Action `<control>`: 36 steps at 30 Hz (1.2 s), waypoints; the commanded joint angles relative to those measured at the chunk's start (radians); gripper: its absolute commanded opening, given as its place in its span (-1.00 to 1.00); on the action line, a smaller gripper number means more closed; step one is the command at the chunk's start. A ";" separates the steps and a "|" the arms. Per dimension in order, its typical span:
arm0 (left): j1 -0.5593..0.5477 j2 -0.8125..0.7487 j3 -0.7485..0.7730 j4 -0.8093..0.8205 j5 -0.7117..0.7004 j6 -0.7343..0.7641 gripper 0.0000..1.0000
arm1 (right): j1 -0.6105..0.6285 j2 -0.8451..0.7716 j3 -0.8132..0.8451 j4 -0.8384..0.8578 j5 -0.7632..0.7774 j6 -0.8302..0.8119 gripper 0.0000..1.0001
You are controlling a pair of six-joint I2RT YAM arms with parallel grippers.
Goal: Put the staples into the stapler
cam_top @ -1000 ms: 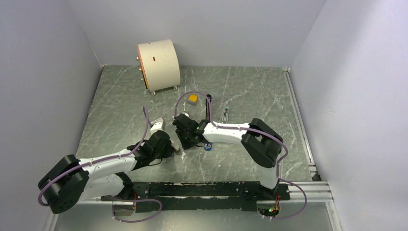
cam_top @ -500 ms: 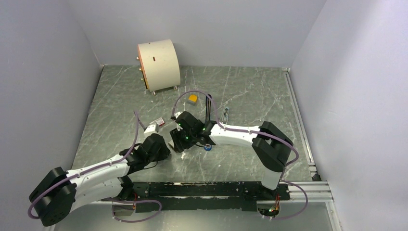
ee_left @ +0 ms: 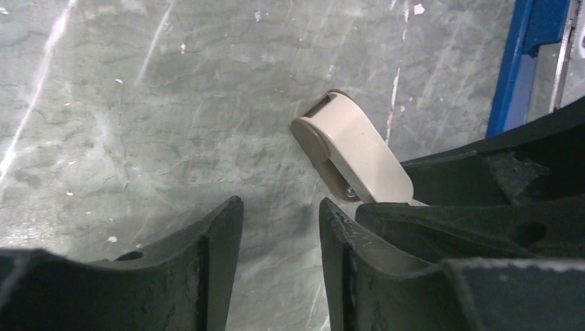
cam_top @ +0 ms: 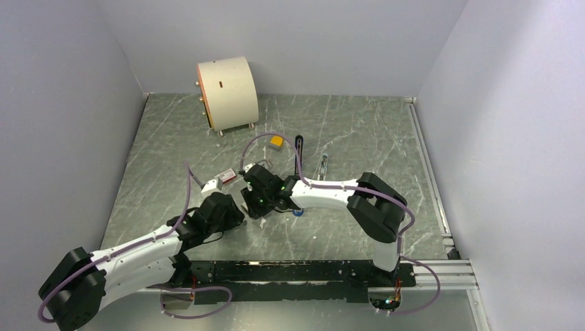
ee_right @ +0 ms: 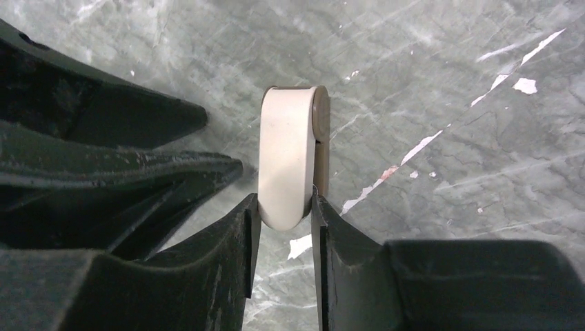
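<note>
My right pincer [ee_right: 284, 210] grips the beige stapler [ee_right: 286, 148] by one end, while my left pincer [ee_left: 281, 227] stands parted just beside it.

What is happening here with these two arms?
The right gripper has its fingers closed on one end of a small beige stapler. The left gripper is open just beside that stapler, with nothing between its fingers. A blue object shows at the edge of the left wrist view, and neither gripper holds it. No strip of staples can be made out in these views, so the loading has not yet begun.
</note>
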 commanded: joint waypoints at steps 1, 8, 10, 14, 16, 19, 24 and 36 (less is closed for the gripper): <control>0.008 -0.009 -0.028 0.056 0.062 -0.012 0.05 | 0.005 -0.026 0.004 0.053 0.081 0.037 -0.34; 0.008 0.036 -0.041 0.193 0.150 0.032 0.19 | -0.003 -0.135 -0.106 0.114 0.155 0.140 -0.51; 0.008 0.062 -0.045 0.256 0.195 0.048 0.17 | -0.015 -0.165 -0.141 0.127 0.160 0.188 -0.52; 0.009 0.118 -0.053 0.373 0.263 0.033 0.08 | -0.037 -0.212 -0.206 0.133 0.178 0.292 -0.53; 0.009 0.140 -0.062 0.442 0.274 0.008 -0.01 | -0.041 -0.227 -0.230 0.130 0.189 0.330 -0.53; 0.008 0.178 -0.075 0.541 0.292 -0.040 -0.16 | -0.043 -0.248 -0.262 0.126 0.189 0.378 -0.53; 0.009 0.249 -0.078 0.651 0.316 -0.070 -0.24 | -0.044 -0.276 -0.304 0.151 0.159 0.417 -0.55; 0.008 0.430 -0.065 0.765 0.361 -0.117 -0.58 | -0.050 -0.287 -0.325 0.188 0.128 0.423 -0.56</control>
